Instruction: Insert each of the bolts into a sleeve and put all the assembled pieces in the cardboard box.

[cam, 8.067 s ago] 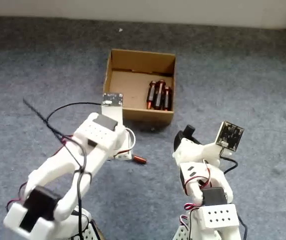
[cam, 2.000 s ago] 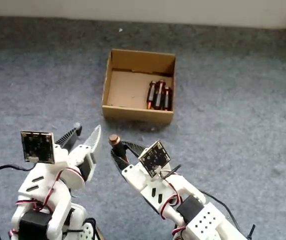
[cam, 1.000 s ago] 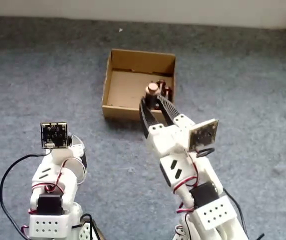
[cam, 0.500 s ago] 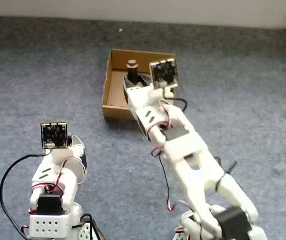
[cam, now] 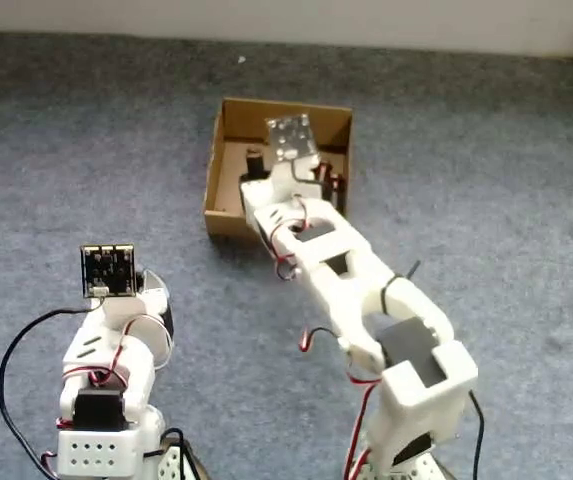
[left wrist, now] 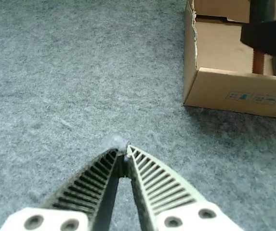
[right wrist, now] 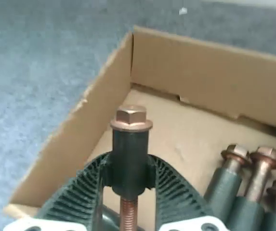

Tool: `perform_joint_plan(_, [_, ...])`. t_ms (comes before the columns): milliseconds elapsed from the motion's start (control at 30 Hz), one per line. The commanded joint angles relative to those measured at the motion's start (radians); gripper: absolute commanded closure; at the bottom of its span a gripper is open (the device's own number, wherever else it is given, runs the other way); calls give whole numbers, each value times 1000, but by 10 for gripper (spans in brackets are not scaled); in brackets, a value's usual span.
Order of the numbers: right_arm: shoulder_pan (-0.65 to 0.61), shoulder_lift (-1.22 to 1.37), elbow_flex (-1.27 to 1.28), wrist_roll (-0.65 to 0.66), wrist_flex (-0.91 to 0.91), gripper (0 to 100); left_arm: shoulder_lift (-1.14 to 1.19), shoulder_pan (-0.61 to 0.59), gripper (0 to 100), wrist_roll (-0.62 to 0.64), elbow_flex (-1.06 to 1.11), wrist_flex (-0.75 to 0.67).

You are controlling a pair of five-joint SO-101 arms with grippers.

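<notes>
Your right gripper [right wrist: 128, 175], jaws clenched on an upright assembled piece [right wrist: 129, 149], hung inside the cardboard box [right wrist: 186, 62], beside the wall away from the stored pieces [right wrist: 246, 187]. Released upright, the piece would likely have toppled against that wall or rolled onto the others. Your left gripper [left wrist: 123, 159], jaws clenched on nothing, sat over the carpet [left wrist: 56, 72]. Count: four assembled pieces (one held, three lying), one box.

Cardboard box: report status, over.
Right claw shut on bolt-sleeve piece, upright over cardboard box floor. Left claw shut, holding nothing, above carpet. Three finished pieces lie alongside, not beneath.
</notes>
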Motion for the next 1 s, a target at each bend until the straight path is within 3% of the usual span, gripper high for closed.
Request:
perform_joint_plan(0, [12, 15, -56, -2, -30, 988, -7, -7, 979, -8, 19, -18])
perform_joint_plan(233, [7, 53, -56, 91, 45, 875, -7, -7, 979, -8, 19, -18])
perform_joint_plan(433, [5, -10, -50, 95, 62, 871, -7, -7, 978, -8, 19, -18])
perform_joint_plan(600, [4, -229, -5, 97, 122, 998, -7, -8, 978, -8, 19, -18])
perform_joint_plan(767, [4, -512, 125, 167, 232, 995, -7, -8, 978, -8, 19, -18])
perform_joint_plan(967, [7, -849, 386, 186, 245, 994, -7, -8, 977, -8, 19, -18])
